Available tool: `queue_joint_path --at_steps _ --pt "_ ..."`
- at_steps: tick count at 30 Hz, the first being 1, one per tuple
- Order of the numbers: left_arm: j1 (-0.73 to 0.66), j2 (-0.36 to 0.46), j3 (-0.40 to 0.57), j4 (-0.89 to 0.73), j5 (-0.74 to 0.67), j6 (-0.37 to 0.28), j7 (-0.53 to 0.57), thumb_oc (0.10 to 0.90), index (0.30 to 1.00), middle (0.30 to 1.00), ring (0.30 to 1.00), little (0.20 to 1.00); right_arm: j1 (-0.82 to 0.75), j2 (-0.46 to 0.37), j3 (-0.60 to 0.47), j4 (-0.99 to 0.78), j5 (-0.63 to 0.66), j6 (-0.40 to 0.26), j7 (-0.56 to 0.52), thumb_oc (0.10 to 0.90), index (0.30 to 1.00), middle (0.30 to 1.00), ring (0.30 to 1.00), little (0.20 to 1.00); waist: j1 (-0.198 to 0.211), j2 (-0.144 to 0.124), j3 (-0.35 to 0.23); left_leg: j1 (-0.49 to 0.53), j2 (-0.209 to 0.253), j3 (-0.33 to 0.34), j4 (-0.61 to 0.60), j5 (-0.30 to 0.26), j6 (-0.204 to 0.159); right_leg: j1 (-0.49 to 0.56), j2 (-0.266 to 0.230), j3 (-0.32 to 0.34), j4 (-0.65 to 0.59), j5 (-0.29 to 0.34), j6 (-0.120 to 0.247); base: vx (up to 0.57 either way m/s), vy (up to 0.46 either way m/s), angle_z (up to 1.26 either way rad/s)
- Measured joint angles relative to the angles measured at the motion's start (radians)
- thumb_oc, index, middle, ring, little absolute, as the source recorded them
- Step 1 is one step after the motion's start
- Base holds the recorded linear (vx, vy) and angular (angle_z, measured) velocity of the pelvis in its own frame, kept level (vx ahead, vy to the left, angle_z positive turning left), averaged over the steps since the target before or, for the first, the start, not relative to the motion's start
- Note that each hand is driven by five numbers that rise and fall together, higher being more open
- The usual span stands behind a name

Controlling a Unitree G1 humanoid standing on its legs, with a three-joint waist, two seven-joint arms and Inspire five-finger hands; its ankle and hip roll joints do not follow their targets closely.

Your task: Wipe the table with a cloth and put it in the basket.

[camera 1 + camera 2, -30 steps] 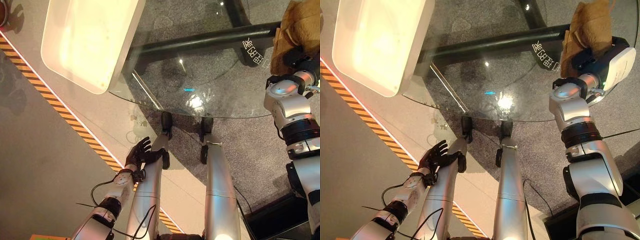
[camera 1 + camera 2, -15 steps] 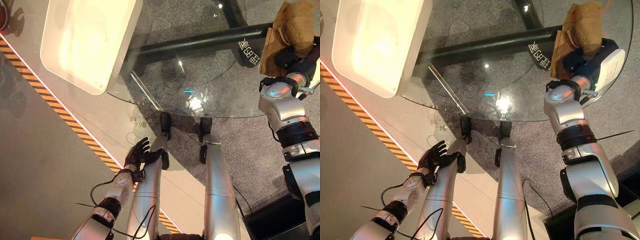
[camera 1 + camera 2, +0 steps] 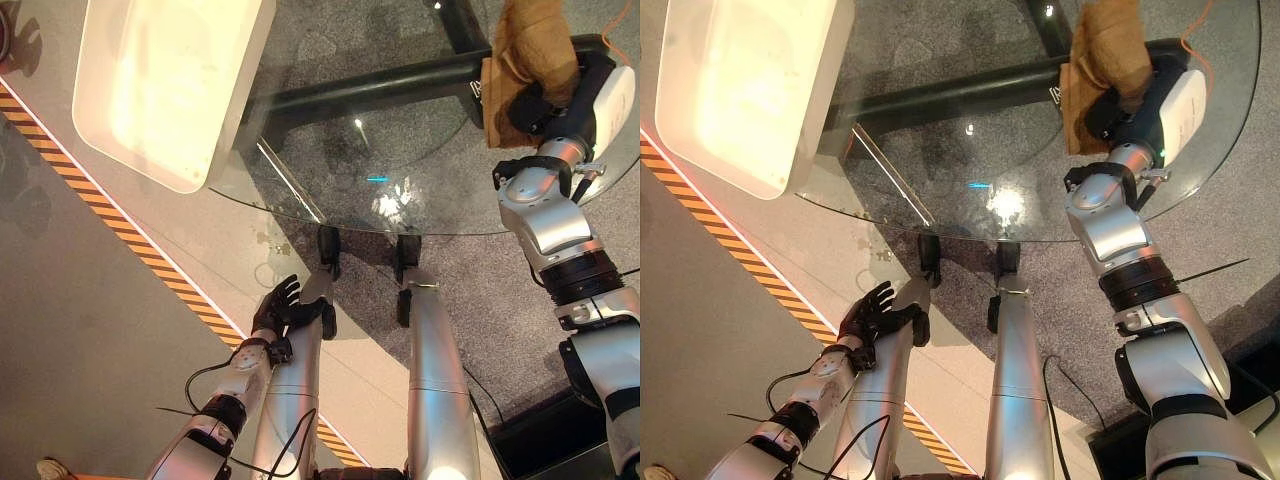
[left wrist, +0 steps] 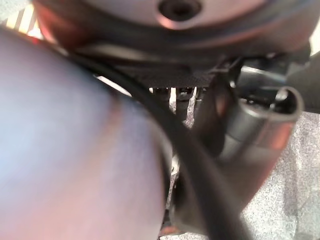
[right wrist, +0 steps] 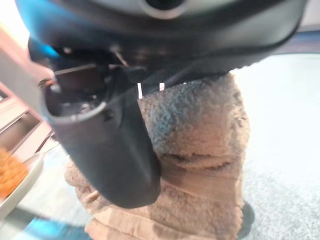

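Fingers of the right hand curled round a crumpled tan terry cloth held above the round glass bench near its right edge, being carried along, white rectangular plastic basket at the left edge unfilled; left hand hanging relaxed, holding nothing.

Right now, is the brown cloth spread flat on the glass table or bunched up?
Bunched up. The brown cloth is held in thick folds in the right hand above the glass table, thumb curled against it in the right wrist view.
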Motion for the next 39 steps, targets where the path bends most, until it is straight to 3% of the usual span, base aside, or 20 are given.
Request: queue_joint_path --at_steps 9,16,22,33,39 --pt "0.004 -0.003 0.001 0.001 0.010 -0.021 0.001 0.800 0.900 0.900 0.900 0.900 -0.006 0.040 0.128 -0.082 -0.042 0.011 0.082 0.100 0.300 0.300 0.300 0.200 0.006 0.003 -0.002 -0.003 0.005 -0.013 0.014 -0.002 -0.004 0.000 0.007 -0.008 0.018 -0.008 -0.008 0.00 -0.006 0.02" --pt "0.004 -0.003 0.001 0.000 0.019 -0.030 0.000 0.800 0.900 0.900 0.900 0.900 -0.010 0.085 0.225 -0.131 -0.042 -0.036 0.257 0.100 0.300 0.300 0.300 0.200 0.013 0.005 -0.004 -0.007 0.010 -0.026 0.015 0.000 -0.010 0.000 0.019 -0.008 0.018 -0.015 -0.007 -0.01 -0.032 0.02" --pt "0.004 -0.003 -0.001 -0.012 0.039 -0.041 -0.002 0.800 0.900 0.900 0.900 0.900 -0.012 0.132 0.341 -0.179 -0.039 -0.058 0.348 0.100 0.300 0.300 0.300 0.200 0.032 0.006 -0.004 -0.015 0.009 -0.032 0.015 -0.001 -0.012 -0.003 0.020 -0.011 0.018 -0.019 -0.006 0.00 -0.027 0.02" --pt "0.005 0.004 -0.007 -0.023 0.043 -0.048 -0.005 0.800 0.900 0.900 0.900 0.900 -0.013 0.143 0.396 -0.172 -0.019 -0.101 0.439 0.100 0.300 0.300 0.300 0.200 0.037 0.015 -0.011 -0.041 -0.023 -0.085 0.066 -0.015 -0.023 -0.005 -0.001 -0.037 0.087 -0.057 -0.011 0.00 -0.028 0.18" --pt "0.011 0.007 -0.005 -0.029 0.050 -0.048 -0.004 0.800 0.900 0.900 0.900 0.900 0.005 0.152 0.398 -0.157 -0.006 -0.122 0.360 0.100 0.300 0.300 0.300 0.200 0.036 0.016 -0.011 -0.040 -0.022 -0.087 0.071 -0.017 -0.024 -0.002 0.001 -0.037 0.086 -0.060 -0.010 0.00 0.000 0.00"
